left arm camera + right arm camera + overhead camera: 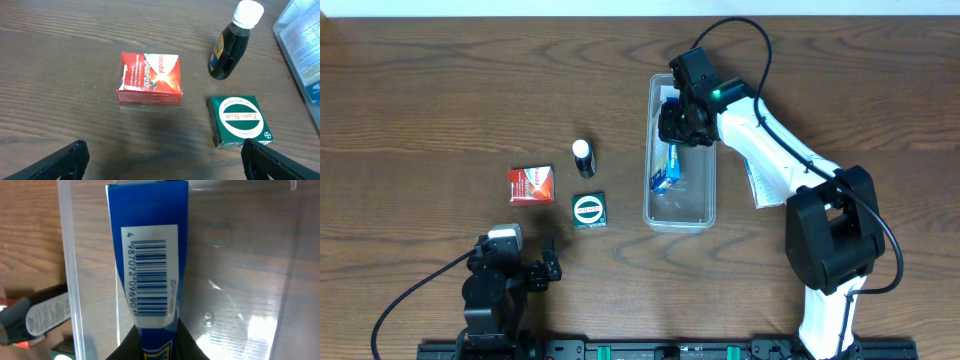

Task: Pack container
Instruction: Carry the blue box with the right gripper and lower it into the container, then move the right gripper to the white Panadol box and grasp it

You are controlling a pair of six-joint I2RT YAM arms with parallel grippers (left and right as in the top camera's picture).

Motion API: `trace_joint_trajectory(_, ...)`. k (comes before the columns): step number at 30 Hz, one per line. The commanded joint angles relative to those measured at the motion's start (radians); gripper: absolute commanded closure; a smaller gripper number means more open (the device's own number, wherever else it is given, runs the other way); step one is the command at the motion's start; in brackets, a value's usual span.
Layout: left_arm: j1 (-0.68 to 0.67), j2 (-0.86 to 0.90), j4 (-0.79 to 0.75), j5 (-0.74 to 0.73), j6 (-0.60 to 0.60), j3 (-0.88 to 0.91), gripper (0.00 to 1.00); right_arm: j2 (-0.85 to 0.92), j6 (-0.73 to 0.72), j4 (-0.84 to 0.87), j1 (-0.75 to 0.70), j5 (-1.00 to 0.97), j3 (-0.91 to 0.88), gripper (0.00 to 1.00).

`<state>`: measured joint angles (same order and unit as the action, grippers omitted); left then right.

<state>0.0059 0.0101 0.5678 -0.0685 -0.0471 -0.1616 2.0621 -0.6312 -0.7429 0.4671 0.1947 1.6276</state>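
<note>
The clear plastic container (680,205) lies lengthwise right of the table's middle; its wall shows in the right wrist view (70,255). My right gripper (678,125) is shut on a long blue carton (667,170), held inside the container; the carton's barcode faces the right wrist camera (148,255), and the fingers (155,347) pinch its middle. A red Panadol box (531,184), a small dark bottle with a white cap (583,157) and a green Zam-Buk box (588,209) lie left of the container. My left gripper (548,270) is open and empty, with its fingers (160,162) just short of the red box (150,78) and green box (240,121).
A white leaflet (760,180) lies under the right arm, right of the container. The bottle (231,42) stands beyond the green box in the left wrist view.
</note>
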Motion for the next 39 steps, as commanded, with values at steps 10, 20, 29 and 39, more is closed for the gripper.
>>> trace_joint_trajectory(10, 0.006, -0.006, -0.005, -0.003, 0.017, 0.013, 0.02, 0.024, -0.068, 0.09, -0.005, 0.003, -0.005, 0.89)
trace_joint_trajectory(20, 0.006, -0.006, -0.005, -0.003, 0.017, 0.013, 0.02, 0.024, -0.026, 0.12, -0.01, -0.015, -0.005, 0.86)
trace_joint_trajectory(29, 0.006, -0.006, -0.005, -0.003, 0.017, 0.013, 0.02, 0.024, -0.026, 0.127, -0.011, -0.054, -0.005, 0.79)
trace_joint_trajectory(39, 0.006, -0.006, -0.005, -0.003, 0.017, 0.013, 0.02, -0.044, 0.013, 0.085, -0.043, -0.072, -0.005, 0.44)
